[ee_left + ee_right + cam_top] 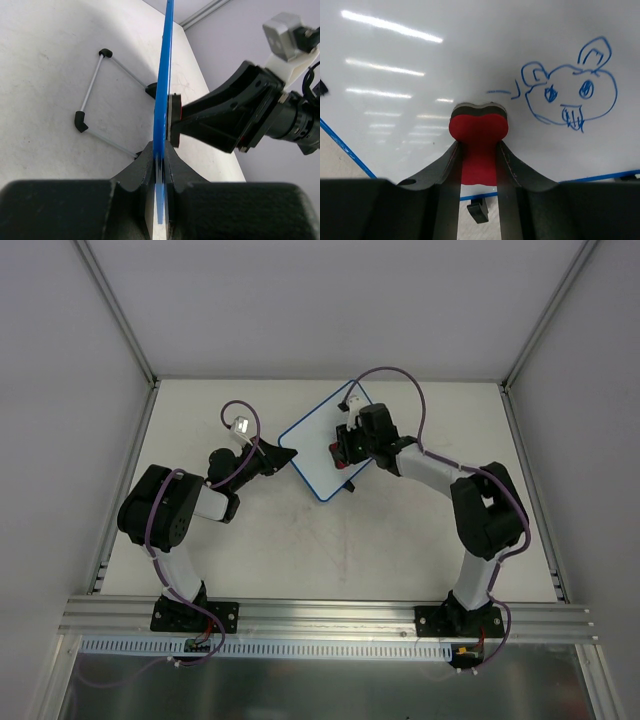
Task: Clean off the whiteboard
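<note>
The whiteboard, white with a thin blue rim, stands tilted at the middle back of the table. My left gripper is shut on its left edge; in the left wrist view the blue rim runs edge-on between the closed jaws of this gripper. My right gripper is shut on the red bone-shaped eraser and presses its dark pad against the board face. A blue marker doodle of a mouse-like face lies to the right of the eraser in the right wrist view.
A wire stand with black feet lies on the table behind the board. One black foot shows under the board's lower rim. An aluminium rail runs along the front edge, and grey walls enclose the table.
</note>
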{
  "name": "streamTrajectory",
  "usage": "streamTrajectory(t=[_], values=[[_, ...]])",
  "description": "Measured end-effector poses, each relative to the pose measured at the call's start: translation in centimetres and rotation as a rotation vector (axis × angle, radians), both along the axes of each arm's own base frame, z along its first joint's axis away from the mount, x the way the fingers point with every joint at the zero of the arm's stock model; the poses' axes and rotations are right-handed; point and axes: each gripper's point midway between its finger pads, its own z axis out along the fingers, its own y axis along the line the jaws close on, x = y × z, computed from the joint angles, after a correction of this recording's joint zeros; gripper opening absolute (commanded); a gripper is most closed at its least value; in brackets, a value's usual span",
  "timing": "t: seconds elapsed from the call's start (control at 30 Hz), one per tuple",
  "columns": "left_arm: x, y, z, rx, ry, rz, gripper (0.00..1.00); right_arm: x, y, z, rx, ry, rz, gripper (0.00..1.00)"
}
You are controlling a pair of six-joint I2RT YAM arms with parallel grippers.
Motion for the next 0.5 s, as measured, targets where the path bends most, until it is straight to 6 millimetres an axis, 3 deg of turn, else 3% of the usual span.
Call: streamTrajectory(t=[0.27,0.5], values=[[0.0,0.0,0.0,0.0,0.0,0.0,0.0,3.9,1.9,3.5,0.033,-0.059,-0.007,0.0],[0.0,0.0,0.0,0.0,-0.001,-0.003,0.0,6.6,2.2,5.3,0.04,-0.103,-0.021,0.0]])
